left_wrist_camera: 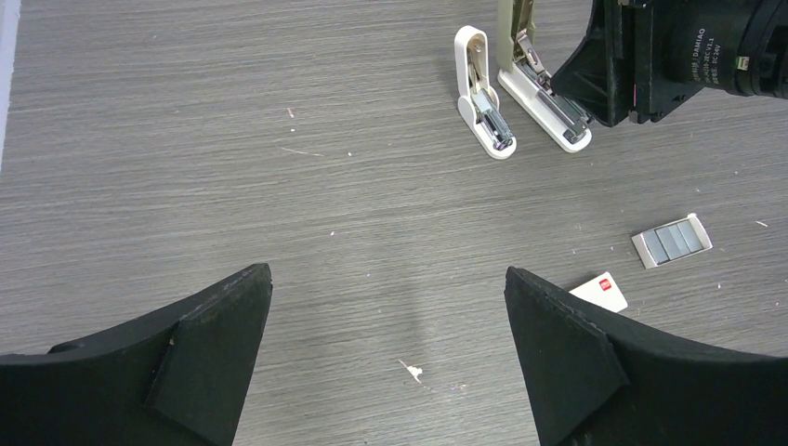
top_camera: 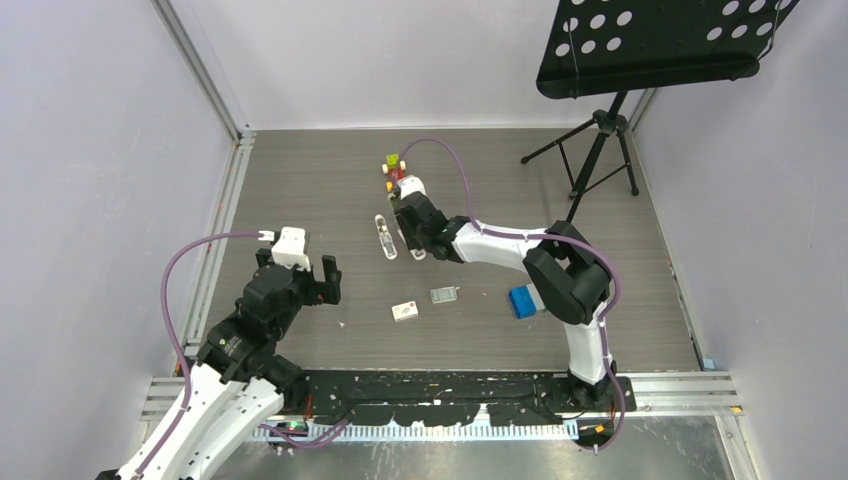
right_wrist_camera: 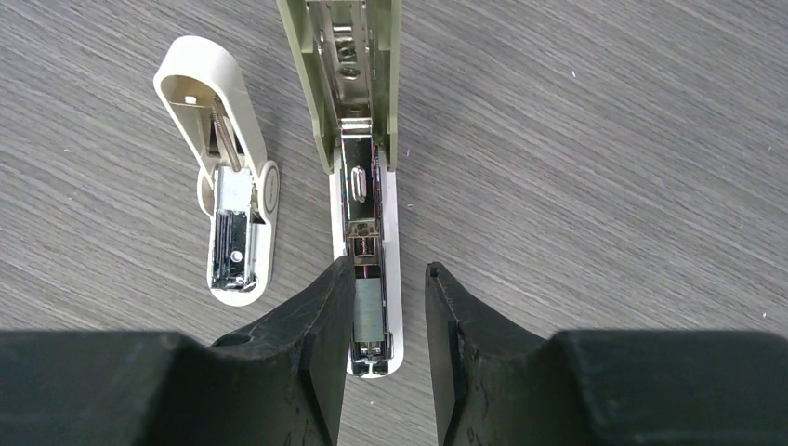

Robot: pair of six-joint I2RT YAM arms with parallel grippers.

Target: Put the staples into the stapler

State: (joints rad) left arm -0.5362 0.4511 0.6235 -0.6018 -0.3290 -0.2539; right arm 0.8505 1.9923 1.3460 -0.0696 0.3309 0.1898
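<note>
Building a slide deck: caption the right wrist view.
Right hand open over the opened stapler, grey staples lying in its channel; a smaller white stapler lies open alongside.

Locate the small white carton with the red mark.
In the top view, the carton lies flat on the table between the two arms, just left of the tray of grey staples, with the blue box further right.

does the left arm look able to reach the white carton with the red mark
Likely yes: the left hand is open, only bare table separates it from the carton, and the right hand is over the stapler.
</note>
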